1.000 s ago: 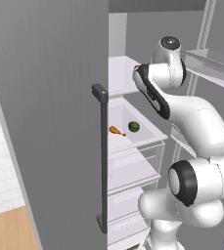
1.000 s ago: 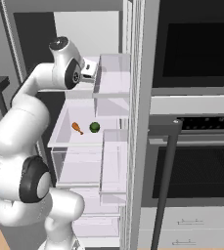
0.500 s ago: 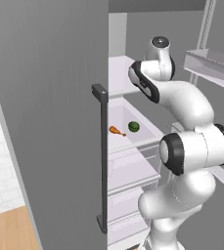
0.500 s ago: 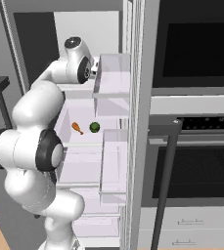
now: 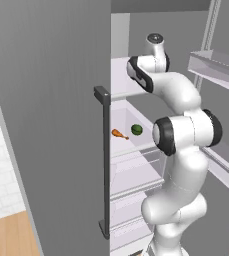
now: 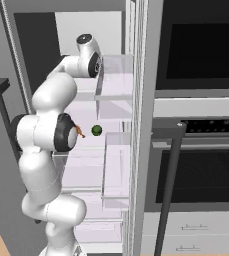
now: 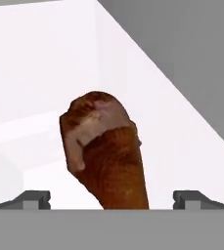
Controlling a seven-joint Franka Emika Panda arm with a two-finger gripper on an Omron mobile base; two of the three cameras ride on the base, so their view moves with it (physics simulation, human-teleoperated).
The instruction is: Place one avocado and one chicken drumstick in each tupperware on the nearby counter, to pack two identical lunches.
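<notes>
Reaching into the open fridge (image 5: 61,100) at the upper shelf (image 6: 113,95), with the arm bending up from the base and the wrist turning in toward the shelf's back. Seeing in the hand view a chicken drumstick (image 7: 106,151) looming large, thick end up and away, tapering toward the bottom edge, sitting between the two finger tips (image 7: 33,199) of the hand (image 7: 111,200). Standing spread wide, those tips, one at each lower corner, both well apart from the meat and not touching it; gripping nothing. Lying on a white shelf floor with white walls behind, that drumstick close in front of the hand. Resting lower down in the fridge, on the shelf below (image 5: 131,145), a second small orange-brown drumstick (image 5: 119,133) just beside a dark-green avocado (image 5: 136,130), the two near each other but apart, the avocado to the right of it in the left base view. Showing in the right base view the same avocado (image 6: 96,130) with the drumstick's end (image 6: 80,132) peeking out beside the arm's elbow. Standing to the right in that view, a dark oven (image 6: 201,165) with a long handle
</notes>
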